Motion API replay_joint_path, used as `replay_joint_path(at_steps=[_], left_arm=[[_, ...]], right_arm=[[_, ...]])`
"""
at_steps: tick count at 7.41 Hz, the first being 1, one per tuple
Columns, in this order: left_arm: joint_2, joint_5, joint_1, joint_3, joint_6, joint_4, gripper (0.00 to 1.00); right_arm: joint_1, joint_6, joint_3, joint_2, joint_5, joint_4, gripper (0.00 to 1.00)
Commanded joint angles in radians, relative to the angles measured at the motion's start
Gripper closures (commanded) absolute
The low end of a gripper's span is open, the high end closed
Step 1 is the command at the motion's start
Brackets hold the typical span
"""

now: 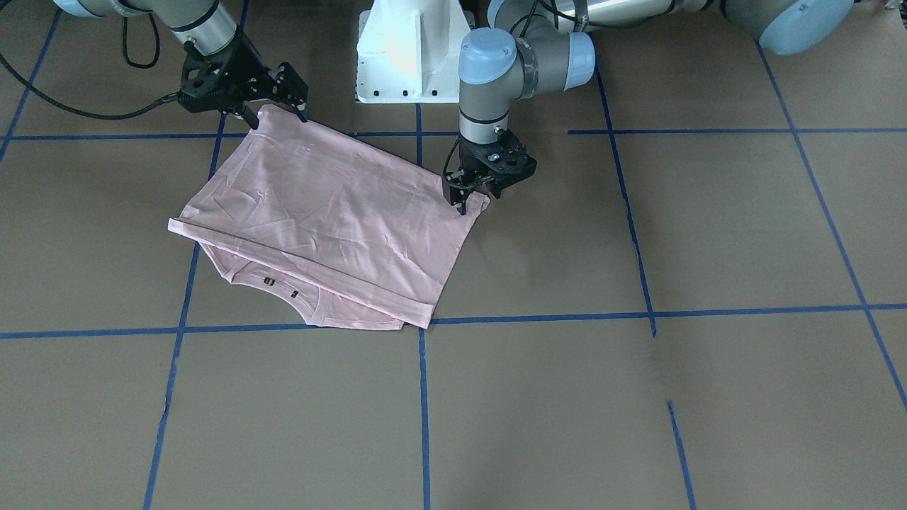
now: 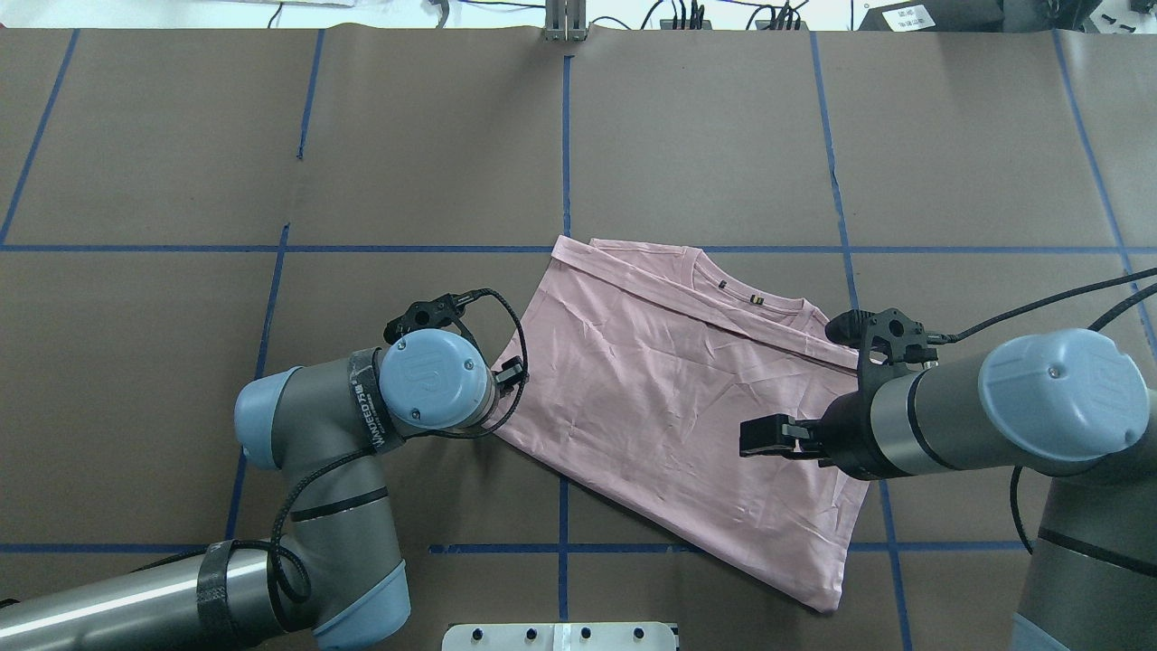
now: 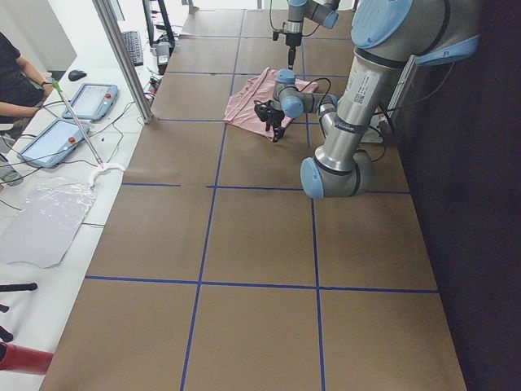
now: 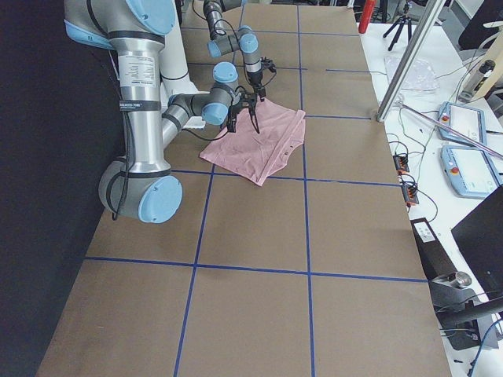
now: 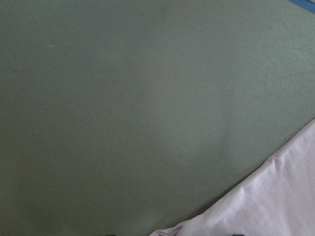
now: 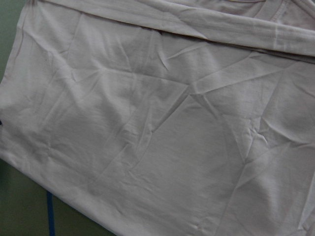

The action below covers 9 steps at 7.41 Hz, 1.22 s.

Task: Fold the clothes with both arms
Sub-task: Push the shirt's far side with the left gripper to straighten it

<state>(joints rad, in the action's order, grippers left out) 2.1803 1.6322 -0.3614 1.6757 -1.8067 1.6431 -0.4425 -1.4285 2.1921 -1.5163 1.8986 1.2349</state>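
Observation:
The pale pink T-shirt [image 1: 333, 212] lies folded on the brown table, plain back up. Its collar and small tags [image 1: 269, 282] peek out at the edge away from me. It also shows in the overhead view [image 2: 678, 389] and fills the right wrist view [image 6: 157, 123]. My left gripper [image 1: 475, 200] stands low at the shirt's near corner, jaws apart, holding nothing. In the overhead view my left wrist hides it. My right gripper [image 1: 275, 113] hovers open over the right part of the shirt. One of its fingers [image 2: 764, 436] shows above the cloth. The dog print is hidden.
The white pedestal base [image 1: 407, 49] stands between the arms at my edge. Blue tape lines [image 1: 423, 397] cross the table. In the left side view an operator's bench with tablets [image 3: 89, 98] and a metal post [image 3: 122, 57] run along the far side.

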Motion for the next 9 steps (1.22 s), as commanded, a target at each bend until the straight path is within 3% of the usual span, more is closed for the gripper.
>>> replay_joint_path(at_steps=[1, 2, 3, 4, 9], left_arm=[[-0.002, 0.0, 0.018, -0.001, -0.029, 0.0, 0.51], [-0.004, -0.021, 0.03, -0.001, -0.028, 0.0, 0.68], [-0.004, -0.032, 0.036, 0.002, -0.026, -0.002, 0.95], [-0.004, -0.034, 0.038, 0.006, -0.026, -0.012, 1.0], [-0.01, -0.028, 0.032, 0.095, -0.019, -0.066, 1.0]], right_arm=[[0.001, -0.001, 0.0, -0.001, 0.0, 0.0, 0.0], [-0.001, -0.001, 0.0, -0.001, 0.0, 0.0, 0.0], [-0.002, -0.001, 0.0, -0.001, 0.0, 0.0, 0.0], [-0.004, -0.001, 0.0, -0.001, 0.0, 0.0, 0.0], [-0.004, -0.001, -0.003, -0.007, -0.001, 0.002, 0.0]])
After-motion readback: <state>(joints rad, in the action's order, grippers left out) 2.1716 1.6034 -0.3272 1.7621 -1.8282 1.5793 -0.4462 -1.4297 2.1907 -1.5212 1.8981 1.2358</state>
